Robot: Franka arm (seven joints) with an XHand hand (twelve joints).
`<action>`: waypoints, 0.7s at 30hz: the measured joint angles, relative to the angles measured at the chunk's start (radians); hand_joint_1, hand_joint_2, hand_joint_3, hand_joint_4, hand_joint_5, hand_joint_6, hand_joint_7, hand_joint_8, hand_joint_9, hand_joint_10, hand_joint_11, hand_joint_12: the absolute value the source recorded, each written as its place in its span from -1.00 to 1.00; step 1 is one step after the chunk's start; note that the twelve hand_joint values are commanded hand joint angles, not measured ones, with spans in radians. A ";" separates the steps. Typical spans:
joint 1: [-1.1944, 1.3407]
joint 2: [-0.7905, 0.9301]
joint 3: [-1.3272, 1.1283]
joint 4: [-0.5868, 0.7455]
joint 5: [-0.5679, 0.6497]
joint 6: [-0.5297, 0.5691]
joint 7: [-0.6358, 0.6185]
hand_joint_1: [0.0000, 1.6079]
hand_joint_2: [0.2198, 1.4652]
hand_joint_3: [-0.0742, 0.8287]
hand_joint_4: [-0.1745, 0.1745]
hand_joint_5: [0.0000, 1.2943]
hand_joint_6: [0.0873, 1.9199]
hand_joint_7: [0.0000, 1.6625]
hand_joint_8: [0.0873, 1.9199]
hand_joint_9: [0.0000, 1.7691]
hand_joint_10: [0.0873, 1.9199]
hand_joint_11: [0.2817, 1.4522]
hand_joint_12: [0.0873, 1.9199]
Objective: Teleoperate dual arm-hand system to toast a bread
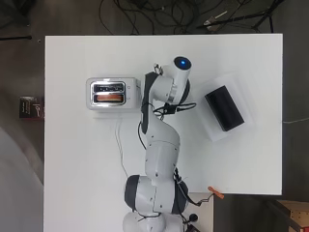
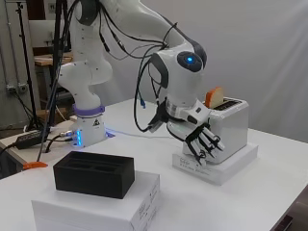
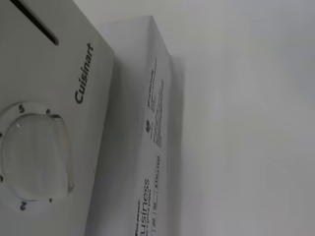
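**A:** ok so where's the bread at? From the overhead view I only see an orange-brown strip in the toaster [image 1: 113,94], left of centre in the frame.

**B:** that's it. The bread slice [image 2: 215,97] sits upright in one slot, and in the side view its rounded top pokes out above the toaster, right of centre. The slot next to it looks empty from above. The toaster stands on a flat white box [image 2: 216,166], which lies on the white surface [image 1: 77,159].

**A:** and the robot hand?

**B:** robot hand [image 2: 202,139] is right in front of the toaster's end face in the side view, middle of the frame. Its fingers [image 2: 210,139] are fairly straight and a bit spread, angled down toward the white box, not wrapped around anything. Can't tell whether the tips actually touch the toaster or box, they're really close though.

**A:** wrist view is just a wall of grey for me lol

**B:** yeah, super close. You get the toaster's face with a round clear dial [image 3: 37,160] with numbers around it, a dark slot above it, and the printed edge of the white box alongside.

**A:** what's the black thing?

**B:** a black tray [image 2: 94,174] with recesses, on its own white box [image 2: 96,209], lower left of the side view, well apart from the toaster.
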 joint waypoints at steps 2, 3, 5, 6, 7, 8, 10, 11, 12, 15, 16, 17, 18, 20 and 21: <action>0.000 0.000 0.000 -0.010 0.010 0.011 0.006 -0.72 0.46 -0.82 -0.53 -0.72 -1.00 -0.27 -1.00 0.21 -1.00 -0.19 -1.00; 0.001 -0.002 0.001 -0.018 0.002 0.020 0.010 -0.72 0.47 -0.83 -0.56 -0.72 -1.00 -0.24 -1.00 0.22 -1.00 -0.18 -1.00; 0.004 -0.008 0.003 -0.042 -0.026 0.036 0.023 -0.73 0.47 -0.84 -0.61 -0.73 -1.00 -0.19 -1.00 0.21 -1.00 -0.19 -1.00; 0.005 -0.008 0.004 -0.054 -0.037 0.040 0.036 -0.75 0.46 -0.84 -0.61 -0.74 -1.00 -0.21 -1.00 0.16 -1.00 -0.25 -1.00; 0.006 -0.008 0.005 -0.063 -0.044 0.047 0.056 -0.78 0.42 -0.86 -0.46 -0.75 -1.00 -0.40 -1.00 -0.12 -1.00 -0.45 -1.00; 0.006 -0.008 0.005 -0.069 -0.047 0.054 0.075 -0.81 0.37 -0.88 -0.28 -0.77 -1.00 -0.58 -1.00 -0.38 -1.00 -0.61 -1.00; 0.007 -0.008 0.005 -0.087 -0.052 0.077 0.099 -0.84 0.33 -0.88 -0.09 -0.81 -1.00 -0.74 -1.00 -0.61 -1.00 -0.76 -1.00; 0.007 -0.008 0.005 -0.104 -0.054 0.089 0.105 -0.84 0.32 -0.88 -0.05 -0.82 -1.00 -0.75 -1.00 -0.65 -1.00 -0.78 -1.00; 0.007 -0.009 0.005 -0.121 -0.055 0.098 0.110 -0.85 0.32 -0.87 -0.03 -0.82 -1.00 -0.76 -1.00 -0.66 -1.00 -0.79 -1.00; 0.009 -0.010 0.013 -0.154 -0.068 0.114 0.137 -0.83 0.33 -0.85 -0.02 -0.83 -1.00 -0.74 -1.00 -0.63 -1.00 -0.78 -1.00; 0.011 -0.010 0.016 -0.155 -0.076 0.115 0.145 -0.82 0.33 -0.85 -0.02 -0.83 -1.00 -0.73 -1.00 -0.62 -1.00 -0.78 -1.00; 0.011 -0.011 0.019 -0.155 -0.082 0.117 0.149 -0.81 0.34 -0.84 -0.02 -0.83 -1.00 -0.71 -1.00 -0.60 -1.00 -0.77 -1.00; 0.012 -0.011 0.021 -0.157 -0.085 0.118 0.151 -0.81 0.34 -0.84 -0.03 -0.82 -1.00 -0.70 -1.00 -0.57 -1.00 -0.76 -1.00; 0.013 -0.011 0.024 -0.172 -0.096 0.123 0.151 -0.78 0.32 -0.85 -0.05 -0.82 -1.00 -0.67 -1.00 -0.54 -1.00 -0.75 -1.00; 0.015 -0.007 0.026 -0.185 -0.103 0.126 0.148 -0.78 0.31 -0.85 -0.06 -0.82 -1.00 -0.67 -1.00 -0.53 -1.00 -0.75 -1.00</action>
